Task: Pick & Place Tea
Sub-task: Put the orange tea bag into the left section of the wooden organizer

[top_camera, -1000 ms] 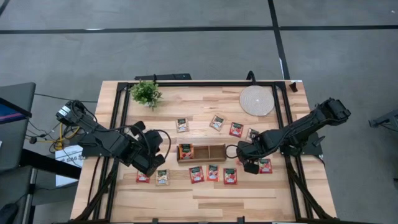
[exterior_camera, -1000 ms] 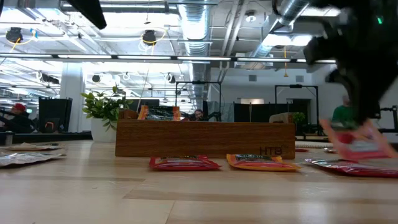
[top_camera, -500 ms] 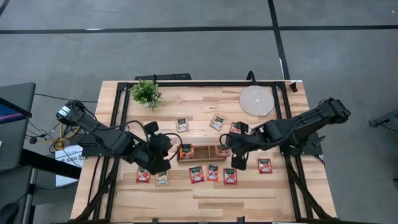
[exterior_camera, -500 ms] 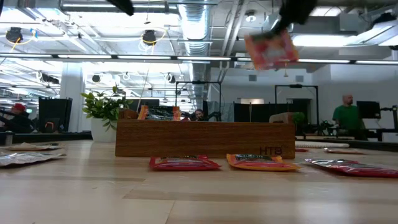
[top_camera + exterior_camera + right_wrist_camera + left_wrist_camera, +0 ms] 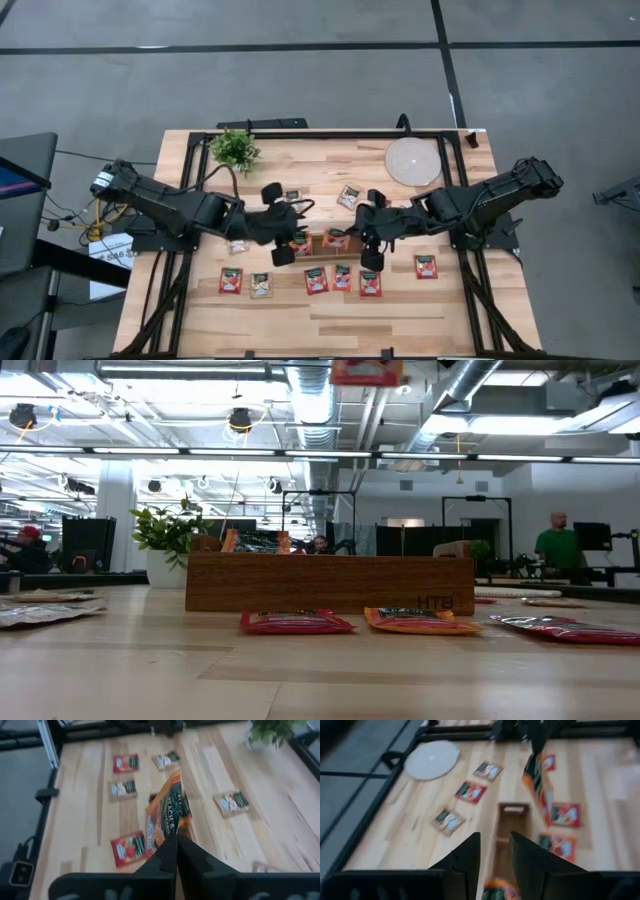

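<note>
The right gripper [image 5: 176,845] hangs above the middle of the wooden tray [image 5: 325,243], its jaws pinched tight on the edge of an orange-red sachet [image 5: 167,815]. The sachet sticks out past the fingertips, tilted, its printed face turned toward the wrist camera; in the low view it shows only as a red edge at the very top, well above the tray. The left gripper [image 5: 494,851] is over the tray's left end, jaws parted by a narrow gap with nothing between them; a sachet in the tray's end compartment [image 5: 496,889] lies just below it.

The table [image 5: 330,320] is pale wood planks in a black frame. A row of red and beige sachets [image 5: 343,278] lies flat along the near side of the tray, and a few more [image 5: 349,195] lie on the far side. A potted plant [image 5: 235,150] and a round pale disc [image 5: 414,161] sit at the far edge. Beyond the table the room is an open workshop with ceiling ducts, and a person [image 5: 556,545] stands at the far right.
</note>
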Tool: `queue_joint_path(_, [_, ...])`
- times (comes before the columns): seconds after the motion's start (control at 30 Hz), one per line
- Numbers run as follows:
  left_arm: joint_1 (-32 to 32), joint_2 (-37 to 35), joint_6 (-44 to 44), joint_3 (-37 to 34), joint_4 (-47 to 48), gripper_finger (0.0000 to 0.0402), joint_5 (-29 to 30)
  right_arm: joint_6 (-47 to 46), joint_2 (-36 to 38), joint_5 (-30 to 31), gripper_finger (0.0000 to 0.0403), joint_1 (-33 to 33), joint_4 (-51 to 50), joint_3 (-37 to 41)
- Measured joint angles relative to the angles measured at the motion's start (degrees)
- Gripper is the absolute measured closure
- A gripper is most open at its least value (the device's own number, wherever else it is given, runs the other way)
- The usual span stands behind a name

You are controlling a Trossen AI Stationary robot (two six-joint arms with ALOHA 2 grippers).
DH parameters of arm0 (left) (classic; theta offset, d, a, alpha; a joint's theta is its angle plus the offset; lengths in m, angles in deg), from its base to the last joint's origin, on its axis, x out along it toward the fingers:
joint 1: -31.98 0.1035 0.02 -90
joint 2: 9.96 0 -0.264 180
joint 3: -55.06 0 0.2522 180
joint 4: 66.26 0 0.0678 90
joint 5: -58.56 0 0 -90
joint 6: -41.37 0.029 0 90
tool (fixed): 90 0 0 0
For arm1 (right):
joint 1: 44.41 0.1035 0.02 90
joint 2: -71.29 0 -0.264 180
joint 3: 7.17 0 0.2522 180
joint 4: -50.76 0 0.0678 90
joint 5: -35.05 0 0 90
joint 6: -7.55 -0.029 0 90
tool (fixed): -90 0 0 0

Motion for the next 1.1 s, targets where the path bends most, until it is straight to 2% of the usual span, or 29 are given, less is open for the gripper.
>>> queue_joint_path(0.27, [4.4,0.0,0.1,0.0,-5.1,0.0305,-12.1,1.6,0.0,1.8,0.0403,0.0,2.4,0.0])
queue_joint_path(0.5, [5.5,0.1,-1.0,0.0,-8.2,0.0305,-17.5,4.6,0.0,4.4,0.0403,0.0,2.4,0.0])
queue_joint_path(1.1, [8.0,2.9,-2.7,0.0,-10.2,0.0305,-17.7,8.0,0.0,4.5,0.0403,-1.1,2.6,0.0])
